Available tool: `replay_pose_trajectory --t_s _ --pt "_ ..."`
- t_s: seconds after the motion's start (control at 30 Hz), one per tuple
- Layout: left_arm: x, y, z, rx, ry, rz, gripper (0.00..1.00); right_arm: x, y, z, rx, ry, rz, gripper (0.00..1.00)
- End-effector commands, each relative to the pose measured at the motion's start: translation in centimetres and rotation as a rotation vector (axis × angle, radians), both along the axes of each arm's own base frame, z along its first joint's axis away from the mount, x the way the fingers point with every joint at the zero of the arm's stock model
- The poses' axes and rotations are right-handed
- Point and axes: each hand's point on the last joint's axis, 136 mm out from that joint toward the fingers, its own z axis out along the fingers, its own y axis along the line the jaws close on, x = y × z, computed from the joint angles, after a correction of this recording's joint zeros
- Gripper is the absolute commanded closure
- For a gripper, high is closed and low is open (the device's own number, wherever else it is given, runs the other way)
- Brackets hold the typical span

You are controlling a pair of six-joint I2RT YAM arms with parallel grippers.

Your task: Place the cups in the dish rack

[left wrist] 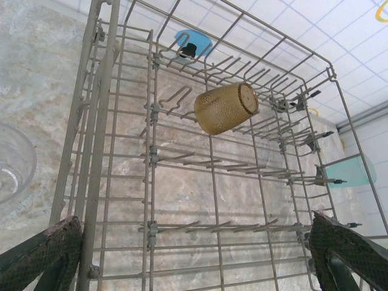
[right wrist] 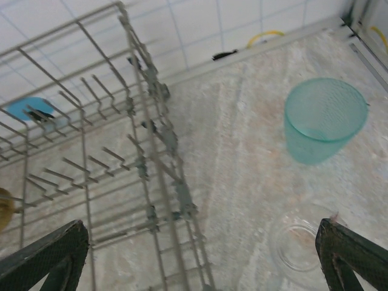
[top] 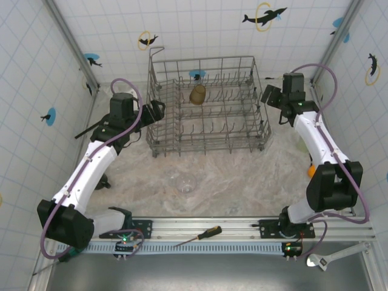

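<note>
inside the grey wire dish rack (top: 206, 147) sits one amber tumbler (top: 197, 94); a pale green tumbler (right wrist: 324, 118) and a clear tumbler (top: 187, 183) wait outside; left gripper (top: 156, 110) and right gripper (top: 268, 96) gape empty.

no readable text, labels or numbers anywhere.

left arm (top: 91, 167) | right arm (top: 320, 140) | white links (top: 315, 130) | black joints (top: 333, 185) | purple cables (top: 140, 106)
</note>
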Motion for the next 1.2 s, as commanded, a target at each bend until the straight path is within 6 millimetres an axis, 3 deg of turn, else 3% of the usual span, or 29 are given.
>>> replay_pose_trajectory --t_s 0.0,0.2,0.4,0.7,0.93,1.17 --pt "0.2 -0.9 1.9 -0.034 -0.044 -0.023 0.02 -0.8 -0.9 -0.3 -0.011 0.019 -0.003 0.0" --pt "-0.1 -1.5 3.0 -0.063 -0.068 -0.042 0.02 -1.7 -4.1 -1.3 -0.037 0.062 -0.067 0.0" --pt "-0.2 -2.5 4.3 -0.096 -0.098 -0.093 0.02 -2.8 -5.9 -0.8 -0.045 0.079 -0.102 0.0" --pt "-0.2 -3.7 4.8 -0.133 -0.113 -0.141 0.02 -4.4 -8.5 -1.8 -0.041 0.15 -0.139 0.0" --pt "-0.1 -4.6 5.1 -0.14 -0.117 -0.158 0.02 -4.9 -10.3 -4.3 -0.02 0.232 -0.163 0.04" --pt "-0.7 -2.0 4.7 -0.041 -0.15 -0.061 0.02 -5.4 -12.6 -6.6 0.017 0.286 -0.207 0.13"
